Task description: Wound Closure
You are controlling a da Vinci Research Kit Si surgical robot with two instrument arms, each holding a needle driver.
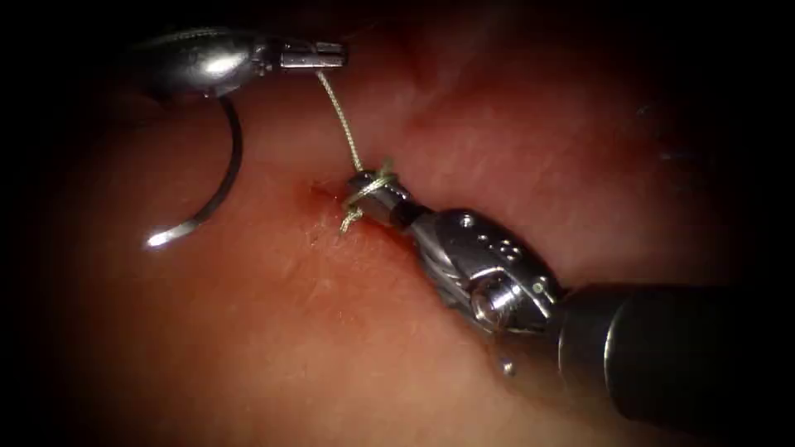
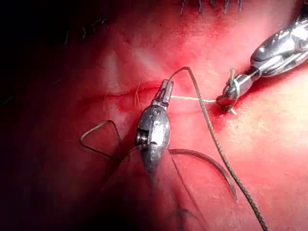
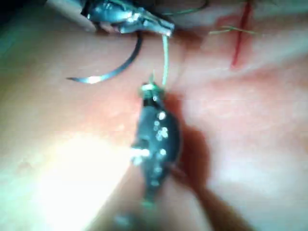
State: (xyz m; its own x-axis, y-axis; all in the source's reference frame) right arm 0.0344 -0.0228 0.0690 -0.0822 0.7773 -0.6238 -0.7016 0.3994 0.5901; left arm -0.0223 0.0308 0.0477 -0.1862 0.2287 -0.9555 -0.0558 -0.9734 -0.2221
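Both tools clamp pale braided thread: left tool, right tool; needle curved, free over tissue.

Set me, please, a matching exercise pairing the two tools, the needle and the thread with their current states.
Things:
1. left tool
2. right tool
3. needle
4. thread

States:
A. thread looped round its shut jaws, short end gripped
B. runs straight between the tools
C. out of the tissue, curving below the left tool, in neither tool's jaws
D. jaws shut on the thread's upper end

Pairs: 1-D, 2-A, 3-C, 4-B.
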